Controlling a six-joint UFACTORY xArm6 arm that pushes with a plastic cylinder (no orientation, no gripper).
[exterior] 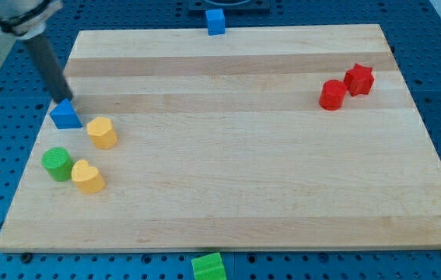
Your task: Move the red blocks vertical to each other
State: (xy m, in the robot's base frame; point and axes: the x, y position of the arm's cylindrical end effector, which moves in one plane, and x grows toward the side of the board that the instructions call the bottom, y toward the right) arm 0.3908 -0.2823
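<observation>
The red blocks, a red cylinder (331,95) and a red star-shaped block (358,79), sit near the bench's (236,194) right edge toward the view's top, far across from my tip (64,99). They touch or nearly touch, the star up and to the right of the cylinder, so they lie on a slant, not one straight above the other. By my judgement the task is not done: one red block needs a sideways nudge until the pair lines up top to bottom, and my tip has the whole bench to cross first.

My tip rests at the top corner of a blue triangular block (65,115), seemingly touching it. Just right and below it is a yellow block (103,133); further below are a green cylinder (57,164) and a second yellow block (88,176). There is no pincer on this arm, only the rod, so nothing can be released, clenched or grasped.

The arm's upper part is cut off at the top left corner. A blue cube (216,22) sits just off the bench's top edge, and a green block (208,267) below its bottom edge is partly cropped. The yellow blocks' shapes are clear: the upper a hexagon, the lower a heart.
</observation>
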